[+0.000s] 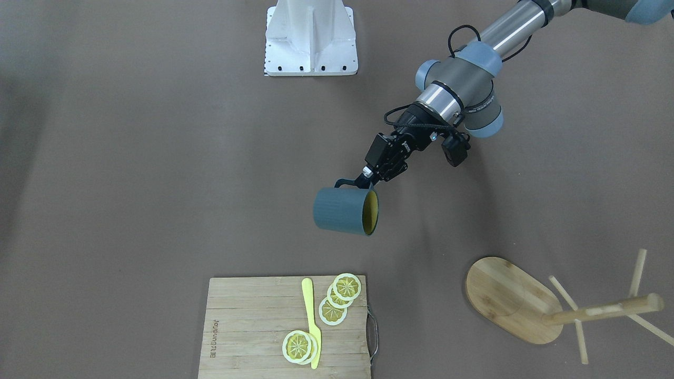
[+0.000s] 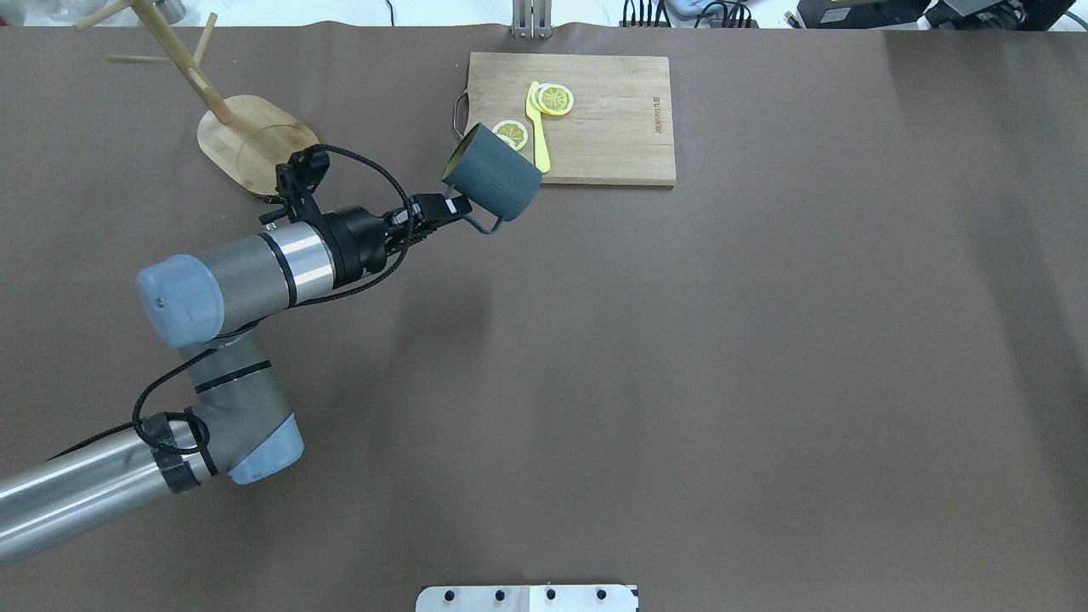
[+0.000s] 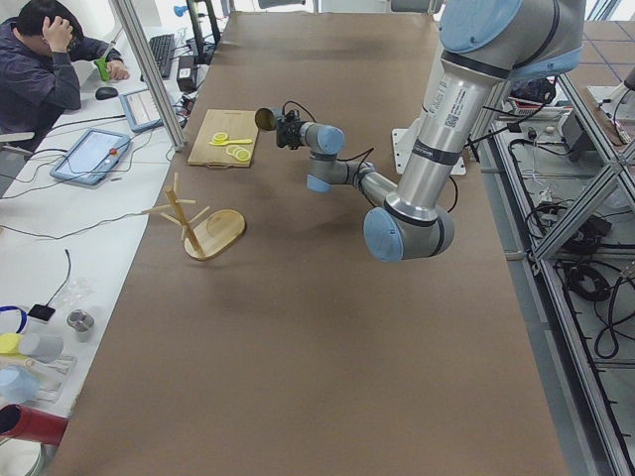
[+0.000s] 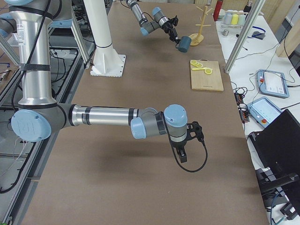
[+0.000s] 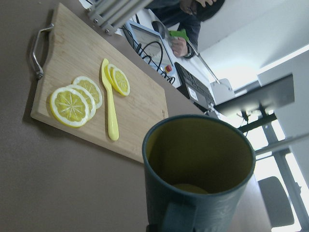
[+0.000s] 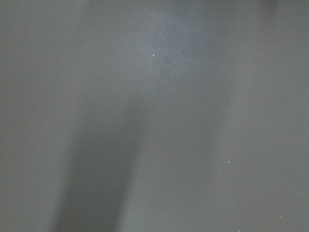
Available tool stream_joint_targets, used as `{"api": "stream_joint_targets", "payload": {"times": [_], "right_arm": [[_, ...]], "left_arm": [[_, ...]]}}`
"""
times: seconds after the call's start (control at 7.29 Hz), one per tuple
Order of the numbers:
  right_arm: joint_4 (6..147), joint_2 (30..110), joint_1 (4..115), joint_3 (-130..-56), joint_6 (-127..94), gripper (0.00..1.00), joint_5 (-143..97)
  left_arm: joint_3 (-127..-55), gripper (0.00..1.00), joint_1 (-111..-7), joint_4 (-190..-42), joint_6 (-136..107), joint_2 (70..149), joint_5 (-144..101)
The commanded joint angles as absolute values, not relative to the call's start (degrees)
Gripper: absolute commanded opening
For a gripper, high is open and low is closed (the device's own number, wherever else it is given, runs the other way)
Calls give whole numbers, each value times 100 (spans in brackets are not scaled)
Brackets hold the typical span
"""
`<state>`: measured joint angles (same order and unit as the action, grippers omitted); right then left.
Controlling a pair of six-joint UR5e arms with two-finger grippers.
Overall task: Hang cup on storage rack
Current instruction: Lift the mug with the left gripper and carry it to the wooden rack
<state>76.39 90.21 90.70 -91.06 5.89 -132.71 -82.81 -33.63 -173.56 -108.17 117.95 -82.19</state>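
The left gripper's (image 1: pixel 368 178) own wrist camera cuts its fingers off at the lower edge, showing only the top of a handle, but the front-facing and overhead views show them pinched on the loop handle of the blue-grey ribbed mug with a mustard-yellow inside (image 1: pixel 341 210). The mug hangs in the air on its side, mouth turned toward the table's left end. It is inward of the far edge, between the mug tree and the cutting board. The right gripper (image 4: pixel 183 157) appears only in the side view from the right, low over the table's right end, and I cannot tell whether its jaws are spread or pressed together; its wrist camera gives nothing but blurred brown surface. The light wooden mug tree with an oval bamboo base (image 1: pixel 503 295) stands upright near the far left corner, its pegs cut off by the picture edges. The table (image 1: pixel 131 184) is covered in matt brown sheet, with a white mounting plate (image 1: pixel 310 39) at the robot's edge. Beyond the far edge a seated person (image 3: pixel 40 64) leans at a desk. The rectangular bamboo cutting board with a metal handle (image 1: pixel 247 326), at the middle of the far edge, carries lemon slices (image 1: pixel 333 310) and a yellow plastic knife (image 1: pixel 311 321); its engraved mark is too small to read.
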Motion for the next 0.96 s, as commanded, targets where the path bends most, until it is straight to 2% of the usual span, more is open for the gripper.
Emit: {"api": "stream_joint_targets", "payload": {"times": [0.0, 0.41, 0.82], "right_arm": [[7620, 9026, 9070, -9114, 589, 100, -13271], [7594, 9035, 9070, -9114, 589, 100, -13271], [7550, 9044, 9070, -9105, 589, 100, -13271]], "left_arm": [[-8271, 0, -3680, -17402, -12717, 11891, -7831], [-7955, 0, -4515, -17376, -14908, 11918, -7831], [-7419, 0, -5069, -17367, -15905, 12217, -7892]]}}
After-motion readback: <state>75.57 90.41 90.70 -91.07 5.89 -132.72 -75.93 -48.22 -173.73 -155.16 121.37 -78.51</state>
